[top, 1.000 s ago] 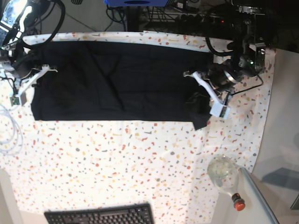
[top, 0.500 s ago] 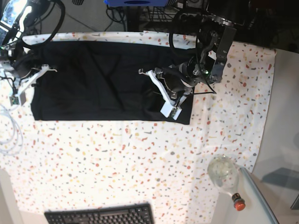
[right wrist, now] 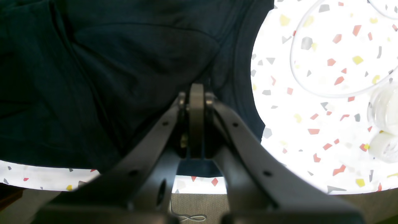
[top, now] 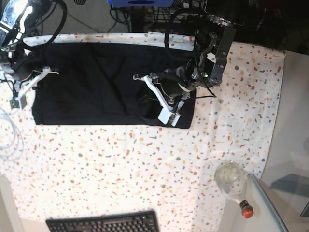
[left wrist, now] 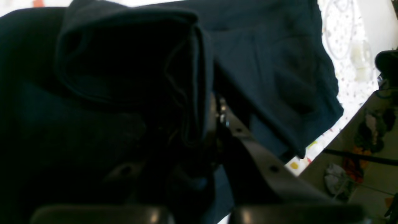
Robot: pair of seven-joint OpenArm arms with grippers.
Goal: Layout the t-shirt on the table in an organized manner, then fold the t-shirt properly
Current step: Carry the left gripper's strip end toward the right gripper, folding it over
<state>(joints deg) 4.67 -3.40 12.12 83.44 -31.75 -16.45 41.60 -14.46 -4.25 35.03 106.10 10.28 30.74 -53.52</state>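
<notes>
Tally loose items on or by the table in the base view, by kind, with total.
t-shirt: 1
keyboard: 1
clear bottle with red cap: 1
white cable loop: 1
Total: 4

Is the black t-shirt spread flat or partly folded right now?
Partly folded: the left hand holds one end of the t-shirt doubled over the middle.

Black t-shirt (top: 96, 87), matte and unprinted, spread as a wide band across the far part of the worktop (top: 145, 164). One end is folded back over the body, forming a doubled, rolled edge. White worktop cloth speckled red, yellow and grey.
</notes>
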